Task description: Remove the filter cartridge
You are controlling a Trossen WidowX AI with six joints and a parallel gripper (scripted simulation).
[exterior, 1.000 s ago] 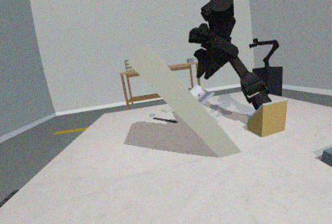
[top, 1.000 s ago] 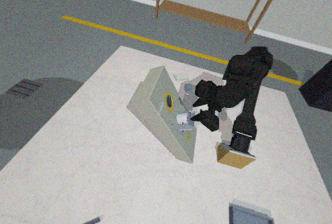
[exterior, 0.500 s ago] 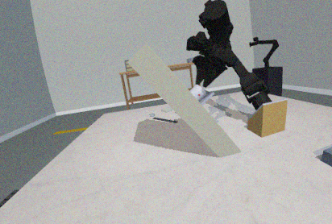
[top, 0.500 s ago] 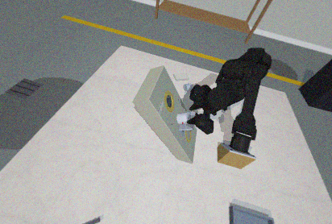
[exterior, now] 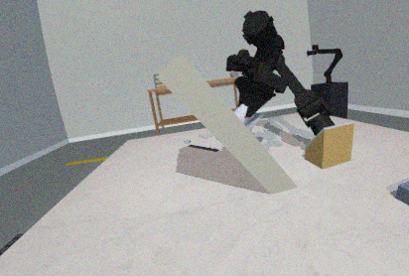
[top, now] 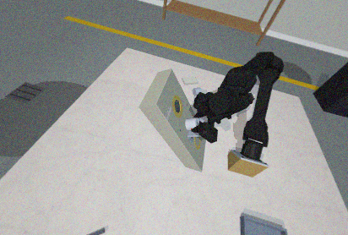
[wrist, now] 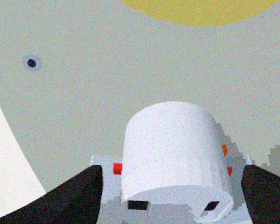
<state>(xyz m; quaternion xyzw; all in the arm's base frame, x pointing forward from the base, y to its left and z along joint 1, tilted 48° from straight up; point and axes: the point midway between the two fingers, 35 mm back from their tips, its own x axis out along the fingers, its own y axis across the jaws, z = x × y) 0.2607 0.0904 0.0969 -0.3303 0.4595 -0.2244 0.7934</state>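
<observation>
The white round cartridge is out of the panel, with two dark slots on its face and red tabs at its sides in the wrist view. A dark round opening shows in the panel's upper part. My gripper is open, one finger on each side of the cartridge with gaps between. A pale blue-grey surface shows below the cartridge; I cannot tell whether the cartridge rests on it. In the exterior view the panel hides the fingertips.
The panel leans steeply close to the gripper. A lower yellow ring marks its face. The arm's tan base block stands to the right. A blue-grey open container sits at the near right. A small pale plate lies behind the panel.
</observation>
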